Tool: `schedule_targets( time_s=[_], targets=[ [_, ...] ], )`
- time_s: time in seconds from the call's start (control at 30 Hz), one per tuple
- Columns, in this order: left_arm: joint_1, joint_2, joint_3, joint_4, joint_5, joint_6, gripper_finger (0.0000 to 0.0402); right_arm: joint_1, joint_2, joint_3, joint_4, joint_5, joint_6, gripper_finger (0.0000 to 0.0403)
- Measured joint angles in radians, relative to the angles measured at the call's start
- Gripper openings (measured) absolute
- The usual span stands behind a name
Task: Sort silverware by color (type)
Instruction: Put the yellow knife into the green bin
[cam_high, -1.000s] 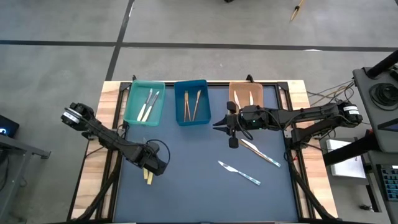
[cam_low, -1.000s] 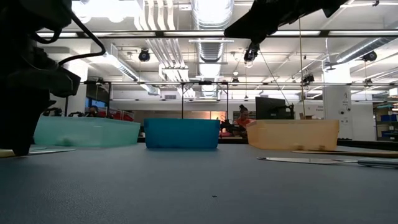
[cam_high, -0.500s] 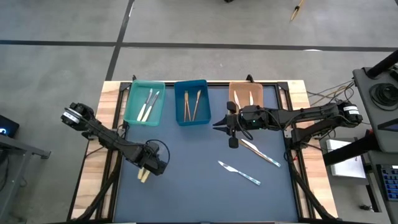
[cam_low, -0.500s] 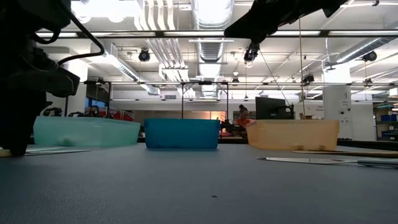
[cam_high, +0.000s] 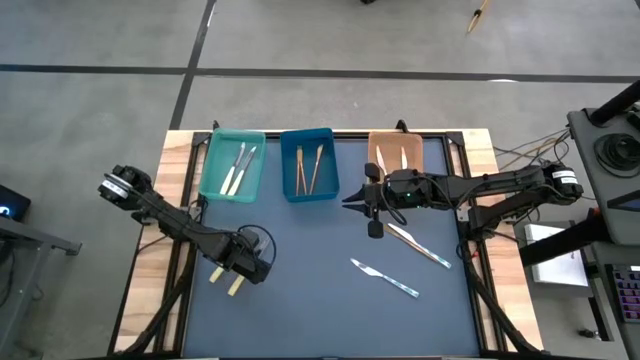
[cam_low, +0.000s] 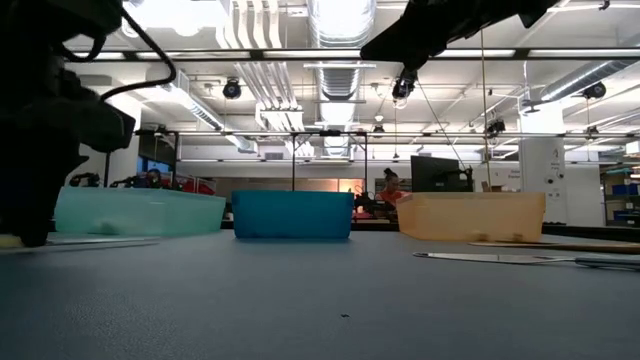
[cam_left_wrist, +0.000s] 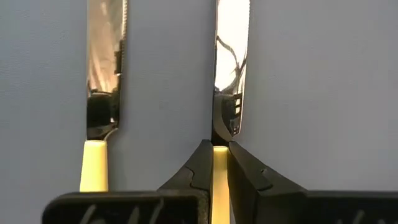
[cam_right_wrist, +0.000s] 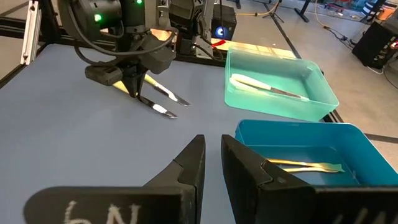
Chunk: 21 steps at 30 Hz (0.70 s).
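Observation:
Two cream-handled knives lie side by side on the dark mat at the near left. My left gripper (cam_high: 243, 267) points down over them and is shut on one knife (cam_left_wrist: 231, 68); the other knife (cam_left_wrist: 102, 81) lies free beside it, flat on the mat. The left gripper (cam_right_wrist: 135, 87) also shows in the right wrist view. My right gripper (cam_high: 347, 203) hangs above the mat before the blue tray (cam_high: 307, 163), its fingers (cam_right_wrist: 194, 163) slightly apart with nothing between them. A tan-handled piece (cam_high: 418, 245) and a pale-blue-handled knife (cam_high: 385, 278) lie flat at the mat's right. My left gripper pinches the knife's cream handle (cam_left_wrist: 221, 171) between its two fingers, close to where the handle meets the blade. The fingers come from above, pointing down, one on each long side of the handle. The knife lies flat on the mat.
Three trays stand along the far edge: teal (cam_high: 233, 165) with cream-handled pieces, blue with gold-coloured pieces, orange (cam_high: 396, 152) with a few more. The mat's middle (cam_high: 310, 260) is bare. Wooden table edges (cam_high: 150, 290) frame the mat.
In the high view the cream handle ends beside my left gripper have shifted toward the table's left edge; the two ends now stand farther apart than a second ago. Both arms have kept their places.

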Motion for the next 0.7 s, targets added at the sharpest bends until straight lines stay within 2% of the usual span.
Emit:
schedule_targets(
  time_s=[0.33,0.7],
  targets=[
    [0.009,-0.087,0.031,-0.028,0.001,0.059,0.0007,0.000,0.000,0.000,0.000,0.000,-0.001,0.0043],
    [0.111,-0.306,0.032,-0.138,-0.122,0.132,0.0006,0.000,0.000,0.000,0.000,0.000,-0.021,0.0043]
  ],
)
